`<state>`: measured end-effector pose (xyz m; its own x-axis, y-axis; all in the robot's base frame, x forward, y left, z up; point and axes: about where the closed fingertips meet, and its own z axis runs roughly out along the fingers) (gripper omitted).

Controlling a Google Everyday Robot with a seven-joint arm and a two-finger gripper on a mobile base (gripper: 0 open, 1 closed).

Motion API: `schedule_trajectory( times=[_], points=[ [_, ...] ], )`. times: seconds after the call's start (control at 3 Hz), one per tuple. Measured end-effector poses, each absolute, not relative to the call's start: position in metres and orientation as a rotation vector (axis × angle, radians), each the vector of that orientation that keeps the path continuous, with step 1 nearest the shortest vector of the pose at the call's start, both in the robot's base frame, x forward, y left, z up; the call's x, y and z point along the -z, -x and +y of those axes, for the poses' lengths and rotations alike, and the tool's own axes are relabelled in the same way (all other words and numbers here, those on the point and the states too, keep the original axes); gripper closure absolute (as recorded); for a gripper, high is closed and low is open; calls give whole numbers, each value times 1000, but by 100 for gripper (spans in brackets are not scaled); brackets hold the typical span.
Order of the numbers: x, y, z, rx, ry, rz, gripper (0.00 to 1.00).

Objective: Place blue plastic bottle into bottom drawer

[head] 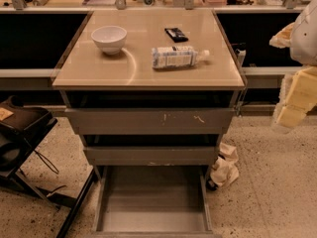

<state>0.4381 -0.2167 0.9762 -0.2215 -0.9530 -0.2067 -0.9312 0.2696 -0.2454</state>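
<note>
The blue plastic bottle [174,57] lies on its side on the tan tabletop [99,68], right of centre, with its white cap pointing right. The bottom drawer [153,205] is pulled out at floor level, and its flat grey floor is bare. My gripper [293,100], with pale yellow fingers, hangs at the right edge of the view, off the table's right side and above tabletop height. It is well apart from the bottle and holds nothing that I can see.
A white bowl [109,37] stands at the table's left and a small black packet [176,33] lies behind the bottle. Two upper grey drawers [148,121] are above the open one. A crumpled cloth [225,168] lies on the floor at the right, and black equipment [20,133] stands at the left.
</note>
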Motion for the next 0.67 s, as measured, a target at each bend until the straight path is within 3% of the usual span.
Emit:
schedule_trajectory(
  times=[0.67],
  points=[
    [-982, -451, -209, 120, 1755, 2200, 0]
  ],
)
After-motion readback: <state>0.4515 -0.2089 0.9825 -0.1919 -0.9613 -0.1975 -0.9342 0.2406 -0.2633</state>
